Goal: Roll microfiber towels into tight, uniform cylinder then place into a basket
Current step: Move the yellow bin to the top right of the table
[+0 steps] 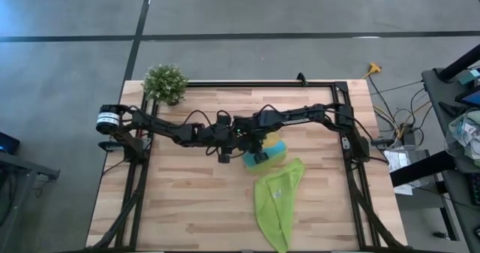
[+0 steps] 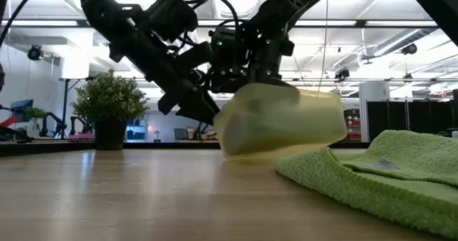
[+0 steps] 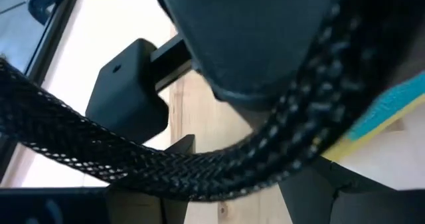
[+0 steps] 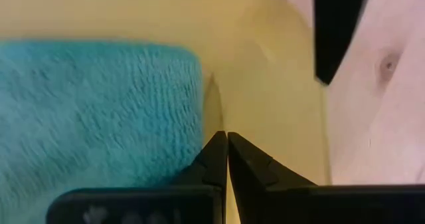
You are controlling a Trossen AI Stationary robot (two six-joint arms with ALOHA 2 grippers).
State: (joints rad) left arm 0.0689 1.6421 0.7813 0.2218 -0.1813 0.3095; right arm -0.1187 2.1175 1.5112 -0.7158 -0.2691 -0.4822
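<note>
The turquoise towel [image 4: 99, 111] lies bunched inside the tilted yellow basket [image 2: 286, 123], where the right end effector [image 4: 227, 159] is closed empty, the left end effector [image 1: 223, 157] open beside it.

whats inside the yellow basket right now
The turquoise towel lies in the basket, filling one side; bare yellow floor shows beside it. The shut right gripper reaches in. The grippers cover much of it from above.

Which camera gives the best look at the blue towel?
The right wrist view: the turquoise towel fills its left part, inside the yellow basket. The high view shows a sliver, the left wrist view an edge, the low view none.
</note>
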